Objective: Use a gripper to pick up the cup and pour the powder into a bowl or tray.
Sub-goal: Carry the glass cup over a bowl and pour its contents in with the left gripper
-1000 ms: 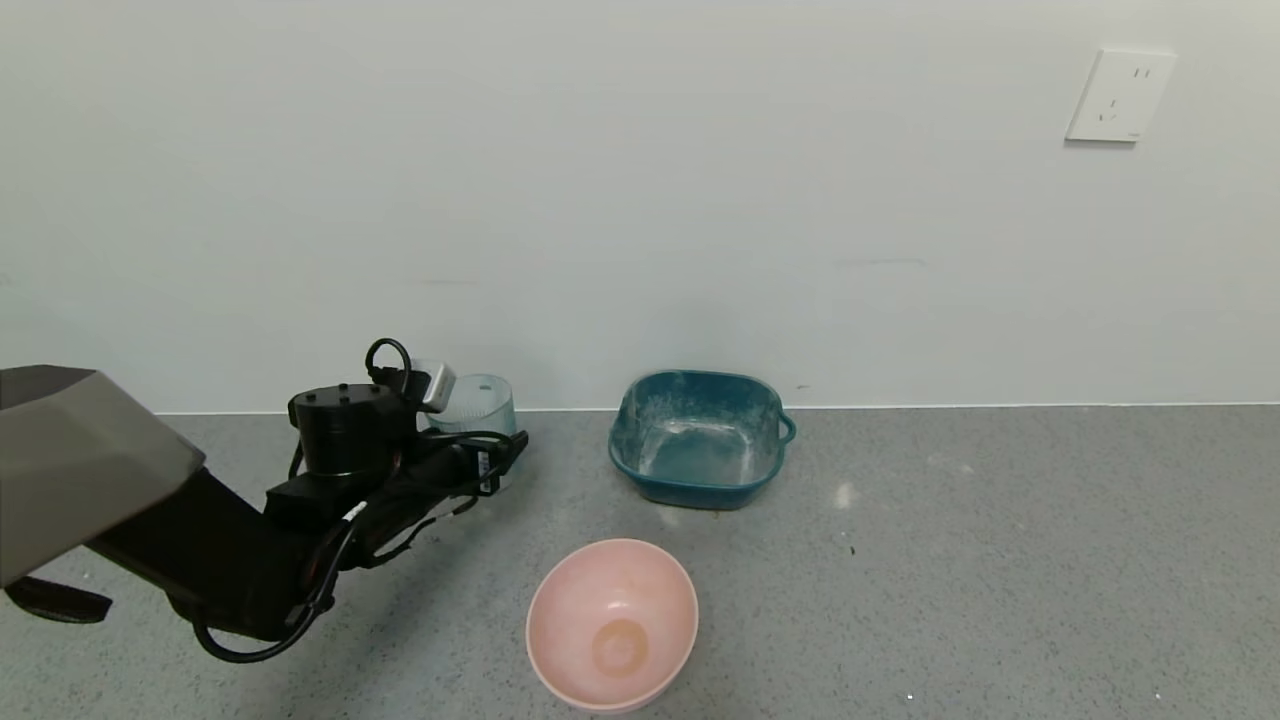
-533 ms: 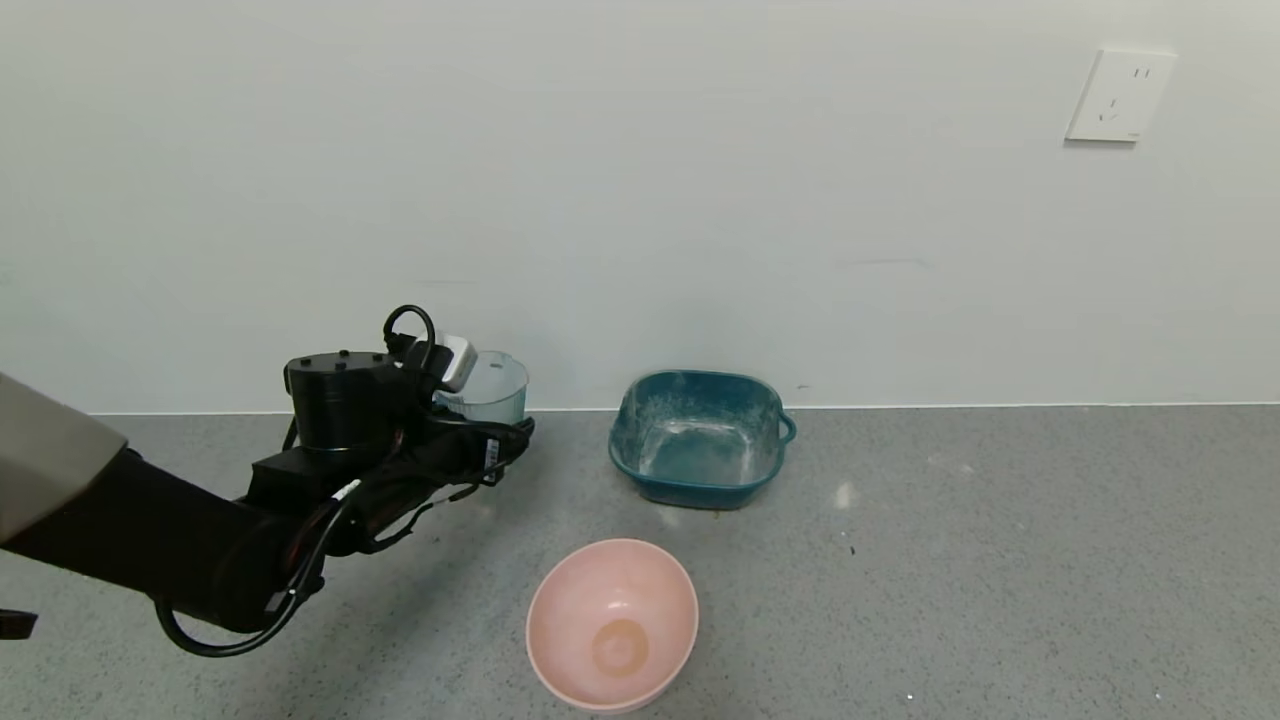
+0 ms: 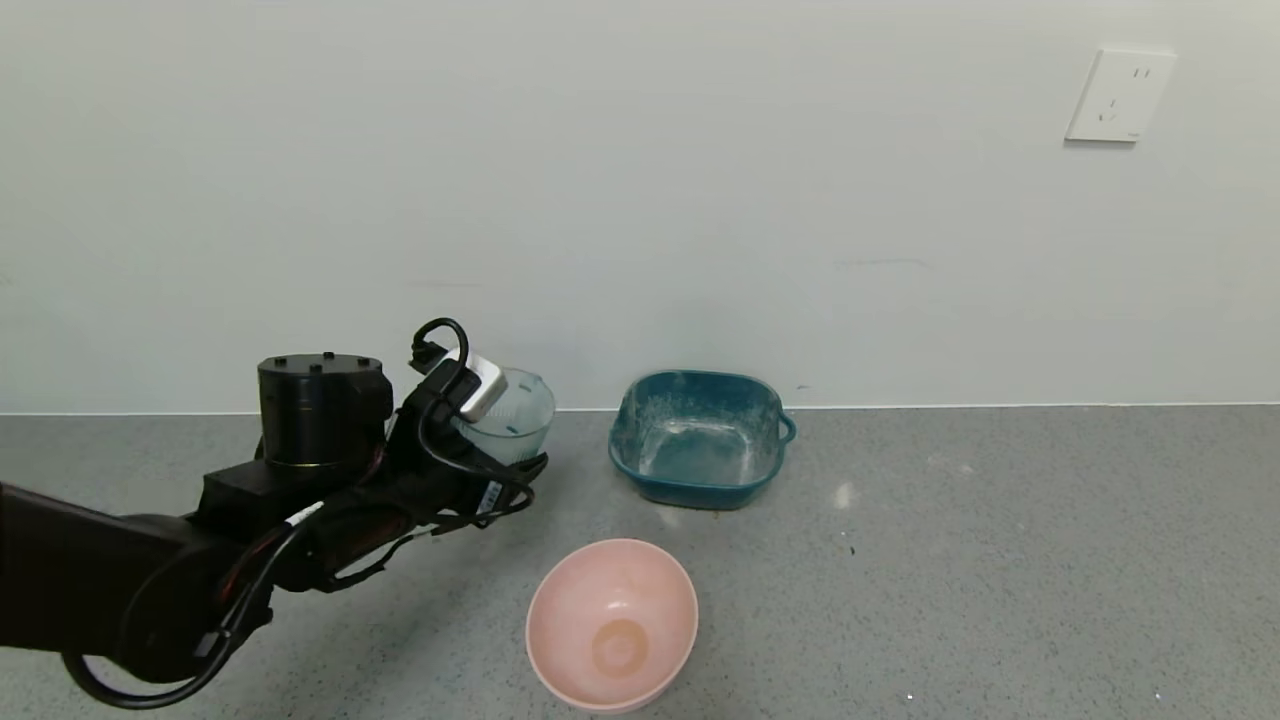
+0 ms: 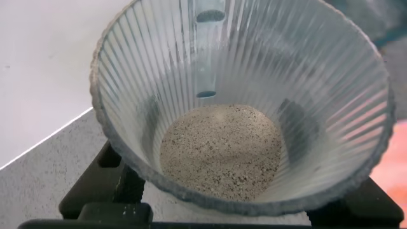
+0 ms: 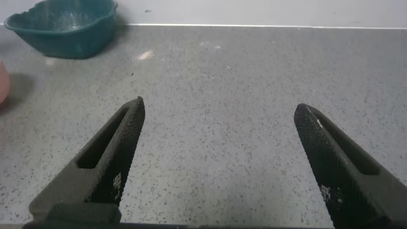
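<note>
Our left gripper (image 3: pixel 500 440) is clamped on the cup (image 3: pixel 512 412) and holds it off the counter (image 3: pixel 1000 560), at the left of the scene, near the far wall. The left wrist view shows the ribbed cup (image 4: pixel 241 108) roughly upright between the black fingers (image 4: pixel 95 184), with the powder (image 4: pixel 220 151) heaped in its bottom, none spilled that we can see.

The pink bowl (image 3: pixel 612 622) sits on the counter nearer to us and to the right of the cup, well apart from it. The teal tray (image 3: pixel 697 436) stands farther back, right of the cup, dusted white inside.

We judge the pickup done and the carry under way. The next move calls for bringing the cup above the bowl's opening, then tipping it so that the powder falls inside the rim and not on the counter.

Compared with the earlier frames, our left arm has risen and swung right: the cup was low by the wall's foot and now hangs higher and closer to the tray. Bowl and tray have not shifted.

Our right gripper (image 5: pixel 219 159) waits at the right over bare counter, its fingers spread wide and holding nothing.
</note>
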`<action>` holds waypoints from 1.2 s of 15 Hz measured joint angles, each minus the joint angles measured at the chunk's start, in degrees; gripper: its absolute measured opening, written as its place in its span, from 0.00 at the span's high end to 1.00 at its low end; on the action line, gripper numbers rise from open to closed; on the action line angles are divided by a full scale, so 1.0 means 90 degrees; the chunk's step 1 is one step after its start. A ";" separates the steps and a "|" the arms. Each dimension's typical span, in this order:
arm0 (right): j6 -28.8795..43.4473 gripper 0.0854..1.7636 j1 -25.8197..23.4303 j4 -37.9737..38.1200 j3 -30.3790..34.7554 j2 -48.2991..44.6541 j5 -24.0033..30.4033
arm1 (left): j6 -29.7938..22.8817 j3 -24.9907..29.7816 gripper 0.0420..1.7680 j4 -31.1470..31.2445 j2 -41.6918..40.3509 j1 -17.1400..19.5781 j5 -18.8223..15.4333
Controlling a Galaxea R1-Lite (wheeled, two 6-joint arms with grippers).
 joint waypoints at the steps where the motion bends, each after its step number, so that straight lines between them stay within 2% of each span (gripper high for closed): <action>1: 0.0000 0.03 0.0000 0.0000 0.0000 0.0000 0.0000 | 0.0119 0.0064 0.25 0.0248 -0.0200 -0.0098 -0.0015; 4: -0.0001 0.03 0.0000 0.0000 0.0000 0.0000 -0.0003 | 0.0634 0.0248 0.25 0.0420 -0.0592 -0.0282 0.0125; 11: 0.0003 0.03 0.0000 0.0000 0.0000 0.0000 0.0000 | 0.2033 0.0497 0.25 0.0427 -0.0916 -0.0512 0.1166; 18: 0.0000 0.03 0.0000 0.0000 0.0000 0.0000 0.0000 | 0.3515 0.0646 0.25 0.0438 -0.1081 -0.0879 0.1249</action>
